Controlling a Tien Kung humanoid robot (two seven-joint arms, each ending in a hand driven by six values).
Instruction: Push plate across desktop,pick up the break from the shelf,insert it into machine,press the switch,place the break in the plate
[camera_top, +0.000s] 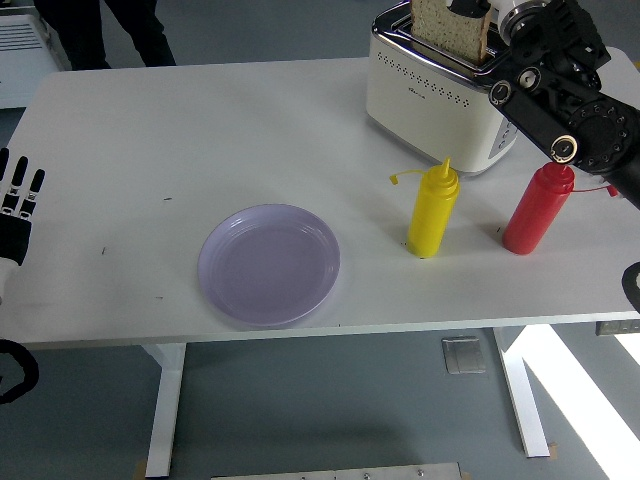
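Note:
A slice of brown bread (447, 28) stands upright, lifted mostly out of the slot of the cream toaster (430, 90) at the back right. My right hand (478, 10) is shut on the slice's top right corner, with the black forearm (570, 100) running down to the right. A pale lilac plate (269, 264) lies bare near the front middle of the white table (150, 150). My left hand (18, 200) rests at the left edge, fingers spread, holding nothing.
A yellow squeeze bottle (433, 210) and a red squeeze bottle (535, 208) stand in front of the toaster. A person's dark legs (110, 30) show beyond the table's far left edge.

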